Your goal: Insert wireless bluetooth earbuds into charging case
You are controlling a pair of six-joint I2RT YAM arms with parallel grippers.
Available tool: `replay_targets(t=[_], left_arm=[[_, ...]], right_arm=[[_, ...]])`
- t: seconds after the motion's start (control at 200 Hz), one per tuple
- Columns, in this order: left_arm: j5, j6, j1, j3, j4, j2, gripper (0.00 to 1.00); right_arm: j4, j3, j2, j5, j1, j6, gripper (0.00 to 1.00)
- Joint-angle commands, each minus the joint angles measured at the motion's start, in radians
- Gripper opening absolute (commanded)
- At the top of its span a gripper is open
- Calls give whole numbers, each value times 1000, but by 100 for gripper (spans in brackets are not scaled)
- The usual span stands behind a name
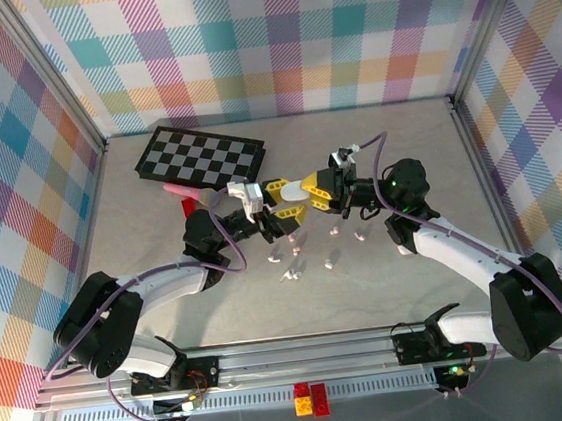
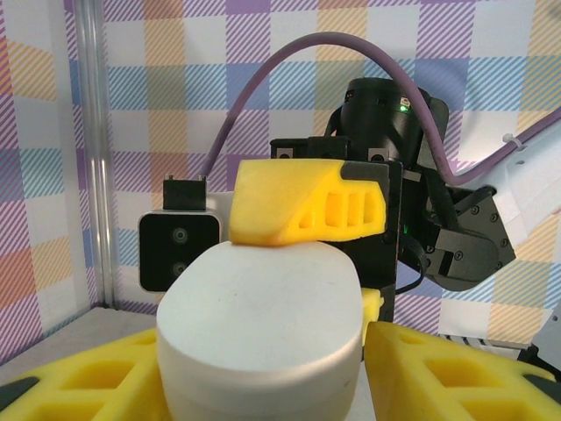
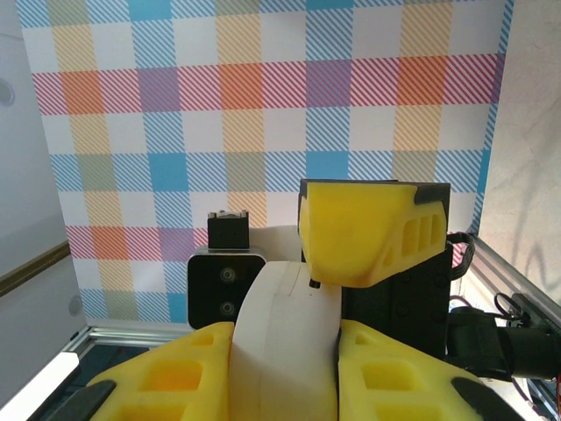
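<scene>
White and pale pink earbuds lie loose on the grey table, scattered just below the middle of the overhead frame. Just above them, at the frame's centre, a white charging case sits between both claws. Your right gripper, reaching in from the right, is clamped on the case. Its wrist camera shows the case edge-on at bottom centre, pressed between both yellow fingers. Your left gripper straddles the same case from the left, but its fingers do not squeeze it. A chessboard lies toward the upper left, well apart from the claws.
</scene>
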Motion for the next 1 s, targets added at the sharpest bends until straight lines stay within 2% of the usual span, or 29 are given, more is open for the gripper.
replay_targets(t=[0.0,0.245,0.57,1.0], left_arm=[[25,-2,7,38,54,0,52],[39,-5,7,42,54,7,44],[36,-2,6,31,56,9,50],[47,-5,6,33,56,18,50]], right_arm=[[19,-7,-27,4,-1,-15,1],[9,-11,-29,10,-1,-21,1],[17,-9,-35,14,-1,-20,1],[33,-20,-35,28,-1,-16,1]])
